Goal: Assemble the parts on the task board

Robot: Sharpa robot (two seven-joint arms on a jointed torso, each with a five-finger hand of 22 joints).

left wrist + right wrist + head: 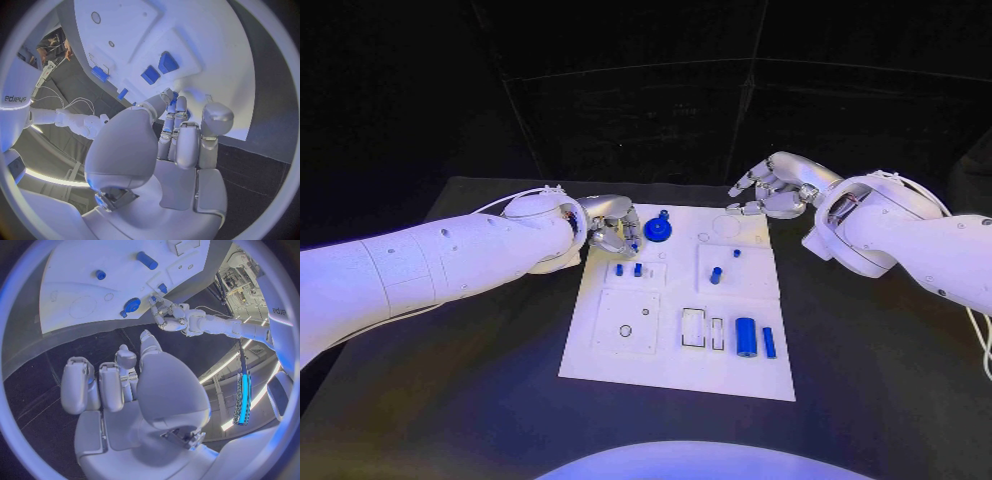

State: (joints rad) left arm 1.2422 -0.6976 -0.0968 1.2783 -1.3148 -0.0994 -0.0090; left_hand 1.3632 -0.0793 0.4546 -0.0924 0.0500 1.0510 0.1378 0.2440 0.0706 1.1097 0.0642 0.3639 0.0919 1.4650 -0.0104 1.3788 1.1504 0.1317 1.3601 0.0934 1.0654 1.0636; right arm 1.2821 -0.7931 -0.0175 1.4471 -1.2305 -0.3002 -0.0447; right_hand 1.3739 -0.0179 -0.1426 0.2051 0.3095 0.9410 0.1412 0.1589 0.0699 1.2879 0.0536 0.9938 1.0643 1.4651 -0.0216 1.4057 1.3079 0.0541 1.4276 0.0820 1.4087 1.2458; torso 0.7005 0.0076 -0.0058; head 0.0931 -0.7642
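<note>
The white task board (678, 372) lies mid-table. My left hand (607, 227) hovers over its far left corner and pinches a small blue part (633, 243) at its fingertips; that part also peeks between the fingertips (174, 96) and shows in the right wrist view (153, 299). Just right of it a blue round disc with a knob (659, 232) sits on the board. Two small blue pieces (629, 269) stand below the left hand. My right hand (770, 190) hangs above the far right corner, fingers loosely apart and holding nothing.
A blue peg (715, 275) and a tiny blue piece (736, 253) stand mid-board. A thick blue cylinder (747, 338) and a thin blue bar (769, 342) lie near the right edge, beside two rectangular slots (692, 328). Black table surrounds the board.
</note>
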